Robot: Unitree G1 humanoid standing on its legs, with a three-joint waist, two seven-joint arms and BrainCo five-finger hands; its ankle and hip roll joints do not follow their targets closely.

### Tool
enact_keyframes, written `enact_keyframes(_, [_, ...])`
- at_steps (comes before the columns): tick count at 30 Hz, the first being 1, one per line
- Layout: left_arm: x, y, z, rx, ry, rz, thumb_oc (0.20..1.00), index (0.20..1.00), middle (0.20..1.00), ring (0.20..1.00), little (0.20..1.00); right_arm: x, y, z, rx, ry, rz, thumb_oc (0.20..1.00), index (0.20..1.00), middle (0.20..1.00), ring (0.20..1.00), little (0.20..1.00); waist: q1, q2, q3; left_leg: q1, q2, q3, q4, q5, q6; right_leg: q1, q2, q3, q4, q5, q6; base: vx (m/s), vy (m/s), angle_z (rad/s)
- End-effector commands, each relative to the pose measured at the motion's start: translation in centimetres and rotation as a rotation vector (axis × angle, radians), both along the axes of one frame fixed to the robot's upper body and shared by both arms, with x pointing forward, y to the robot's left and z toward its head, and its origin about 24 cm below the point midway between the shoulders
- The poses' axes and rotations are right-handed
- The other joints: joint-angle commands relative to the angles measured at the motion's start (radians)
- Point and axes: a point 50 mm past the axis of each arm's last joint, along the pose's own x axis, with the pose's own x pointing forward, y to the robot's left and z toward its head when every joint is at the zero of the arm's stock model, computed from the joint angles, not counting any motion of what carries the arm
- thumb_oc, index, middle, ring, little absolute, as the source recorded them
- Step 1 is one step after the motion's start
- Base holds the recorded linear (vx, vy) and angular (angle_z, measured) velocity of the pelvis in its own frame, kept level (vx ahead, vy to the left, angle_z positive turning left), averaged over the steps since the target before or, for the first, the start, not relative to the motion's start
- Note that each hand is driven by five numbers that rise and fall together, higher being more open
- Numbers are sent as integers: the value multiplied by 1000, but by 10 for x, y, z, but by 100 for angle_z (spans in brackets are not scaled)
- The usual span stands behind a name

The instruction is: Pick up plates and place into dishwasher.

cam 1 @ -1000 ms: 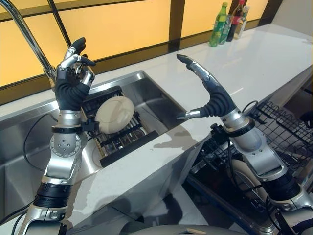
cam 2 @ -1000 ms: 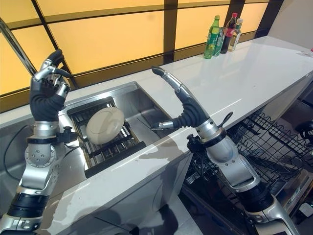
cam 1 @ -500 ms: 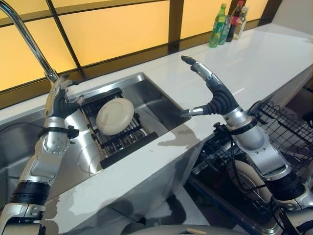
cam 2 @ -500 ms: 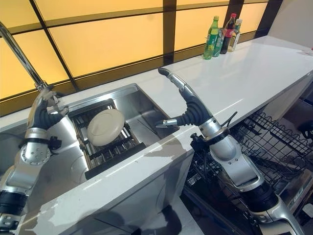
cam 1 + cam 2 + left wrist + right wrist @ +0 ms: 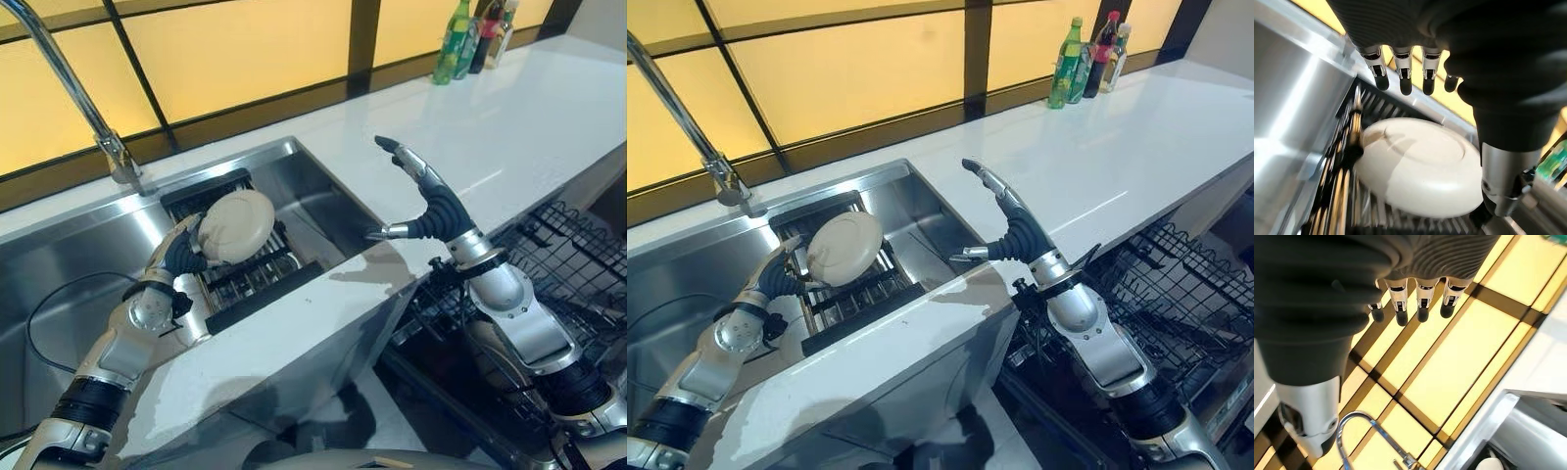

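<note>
Farthest left, a curved faucet [image 5: 69,93] is seen rising from the back edge of a stainless sink [image 5: 59,264]. Within the sink, a dark slatted rack [image 5: 250,279] is laid, and a cream plate [image 5: 233,226] is propped on it, tilted up toward the window. The left hand [image 5: 182,252] is reached in low from the sink's near side and is brought up against the plate's left edge. Its fingers [image 5: 1403,81] are seen in the left wrist view to be straight and spread above the plate, with the thumb [image 5: 1501,181] set at the opposite rim, so the hand is held wide and nothing is yet clasped. Whether the fingertips actually touch the plate cannot be told.

Further right, past the sink's right wall, the white countertop [image 5: 509,127] is spread out. The right hand [image 5: 431,206] is raised above the counter's front edge, its fingers [image 5: 1420,301] extended upward and the thumb pointed toward the sink; nothing is held in it. Below and to the right of the counter, a pulled-out dishwasher rack [image 5: 568,269] of black wire is shown beside the right arm. At the far right back of the counter, several bottles [image 5: 475,39] are stood together near the window.
</note>
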Motion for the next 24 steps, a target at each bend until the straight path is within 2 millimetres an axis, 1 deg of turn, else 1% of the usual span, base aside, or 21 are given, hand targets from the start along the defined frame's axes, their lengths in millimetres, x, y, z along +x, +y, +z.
enact_keyframes(1, [9, -8, 13, 34, -64, -42, 1000, 1000, 1000, 1000, 1000, -7, -6, 20, 38, -84, -1, 1000, 1000, 1000, 1000, 1000, -9, 27, -17, -34, 55, 32, 53, -49, -26, -103, -59, 22, 149, -45, 45, 0, 0, 0])
enact_keyframes(5, [13, -16, 12, 71, -97, -24, 1000, 1000, 1000, 1000, 1000, -4, -6, 20, 48, -85, -22, 1000, 1000, 1000, 1000, 1000, -21, 36, 7, -53, 51, 34, 68, -50, -25, -125, -70, 35, 159, -41, 48, -16, 1, 1])
enact_keyframes(9, [20, -20, 11, 100, -166, 51, 1000, 1000, 1000, 1000, 1000, 2, -3, 25, 46, -108, -34, 1000, 1000, 1000, 1000, 1000, -35, 44, 43, -79, 43, 33, 76, -49, -25, -159, -79, 52, 167, -36, 50, -87, 8, 0])
enact_keyframes(12, [24, -23, 9, 122, -202, 95, 1000, 1000, 1000, 1000, 1000, 3, -1, 29, 52, -127, -40, 1000, 1000, 1000, 1000, 1000, -47, 42, 70, -96, 42, 36, 79, -45, -25, -178, -81, 66, 170, -32, 53, -87, -21, -1])
enact_keyframes(17, [35, -32, 9, 183, -266, 132, 1000, 1000, 1000, 1000, 1000, 8, 5, 40, 60, -179, -53, 1000, 1000, 1000, 1000, 1000, -71, 40, 126, -129, 41, 41, 80, -35, -24, -220, -84, 87, 175, -20, 55, -128, -19, 0])
enact_keyframes(20, [37, -30, 8, 215, -306, 186, 1000, 1000, 1000, 1000, 1000, 10, 5, 43, 59, -197, -62, 1000, 1000, 1000, 1000, 1000, -82, 41, 152, -138, 38, 49, 75, -30, -23, -234, -86, 99, 172, -14, 57, -81, 14, -13])
enact_keyframes(24, [34, -23, 6, 242, -339, 245, 1000, 1000, 1000, 1000, 1000, 7, 3, 40, 62, -201, -69, 1000, 1000, 1000, 1000, 1000, -92, 35, 165, -140, 36, 55, 69, -27, -24, -243, -89, 108, 169, -7, 59, -7, 9, -7])
